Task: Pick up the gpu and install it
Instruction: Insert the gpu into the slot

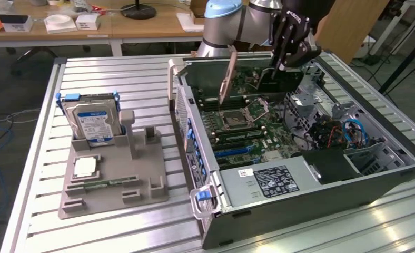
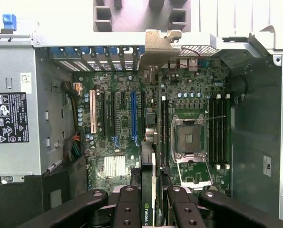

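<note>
The gripper (image 1: 285, 60) was seen above the open computer case (image 1: 320, 203), with its 2 black fingers (image 2: 128, 202) closed on the top edge of the gpu (image 1: 253, 79), so that the card was gripped and held upright, clear of the motherboard (image 1: 264, 132). In the exterior view the gpu was hung over the far part of the case, near its back wall, with the metal end bracket (image 1: 228, 79) turned toward the exterior view's left and slanted down toward the board. In the wrist view the gpu (image 2: 149, 211) was seen edge-on between the fingers, a green label being shown on its edge, and the bracket (image 2: 161, 45) was placed close to the row of slot openings in the case wall. Below the card the expansion slots were exposed: 1 white slot (image 2: 92, 111), several black ones and 1 blue slot (image 2: 134, 116); the card's edge was lined between the blue slot and the CPU socket (image 2: 189, 137), beyond which the memory slots (image 2: 217, 128) were ranged. A power supply (image 1: 278, 182) was fitted in the near corner of the case. On the slatted metal table (image 1: 123, 68), at the exterior view's left of the case, a grey holder (image 1: 116, 197) was set, in which a hard drive (image 1: 94, 124) was stood upright and a narrow green memory stick (image 1: 109, 183) was laid flat
</note>
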`<act>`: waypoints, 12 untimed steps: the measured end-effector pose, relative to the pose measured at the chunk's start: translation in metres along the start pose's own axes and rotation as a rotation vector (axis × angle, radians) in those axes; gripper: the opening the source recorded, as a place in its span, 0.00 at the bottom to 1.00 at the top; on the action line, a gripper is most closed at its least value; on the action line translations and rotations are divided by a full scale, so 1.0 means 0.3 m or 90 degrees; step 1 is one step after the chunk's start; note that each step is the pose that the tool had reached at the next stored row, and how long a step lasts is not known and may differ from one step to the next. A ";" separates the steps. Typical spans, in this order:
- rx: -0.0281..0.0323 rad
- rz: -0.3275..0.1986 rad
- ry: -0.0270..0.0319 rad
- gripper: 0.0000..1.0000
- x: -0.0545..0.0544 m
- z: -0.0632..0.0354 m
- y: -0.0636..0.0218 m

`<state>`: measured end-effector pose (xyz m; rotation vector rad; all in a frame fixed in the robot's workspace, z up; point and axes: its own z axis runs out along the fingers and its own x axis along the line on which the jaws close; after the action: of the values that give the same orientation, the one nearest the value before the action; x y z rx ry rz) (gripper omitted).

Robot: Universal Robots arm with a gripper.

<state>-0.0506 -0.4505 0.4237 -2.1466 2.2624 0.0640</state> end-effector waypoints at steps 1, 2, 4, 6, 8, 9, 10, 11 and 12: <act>0.0000 0.000 -0.0001 0.26 0.000 0.005 0.000; -0.0001 -0.001 0.0000 0.26 0.000 0.009 0.000; -0.0001 -0.001 0.0000 0.26 0.001 0.019 0.000; -0.0001 -0.002 0.0001 0.26 0.001 0.028 0.000; -0.0002 -0.003 0.0001 0.26 0.002 0.035 -0.001; -0.0002 -0.003 0.0001 0.26 0.002 0.038 -0.001; -0.0002 -0.003 0.0001 0.26 0.002 0.041 -0.001; -0.0002 -0.003 0.0001 0.26 0.002 0.042 -0.001; -0.0002 -0.003 0.0002 0.26 0.002 0.042 -0.001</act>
<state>-0.0506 -0.4506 0.4110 -2.1526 2.2572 0.0639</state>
